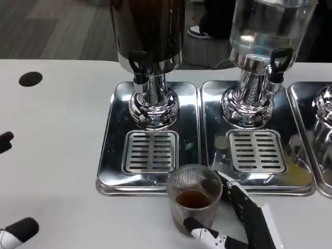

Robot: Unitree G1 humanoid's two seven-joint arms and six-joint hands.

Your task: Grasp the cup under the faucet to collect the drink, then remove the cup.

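Ribbed clear cup (194,196) with brown drink, shiny chrome slotted trays (150,151), white tabletop (57,155), black-and-white right robot hand (233,220).

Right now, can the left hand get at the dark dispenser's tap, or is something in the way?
Probably yes. The left hand is raised above the table's left edge, holding nothing, and bare white table lies between it and the dark dispenser's tap. The cup, held by the right hand, stands off to the side.
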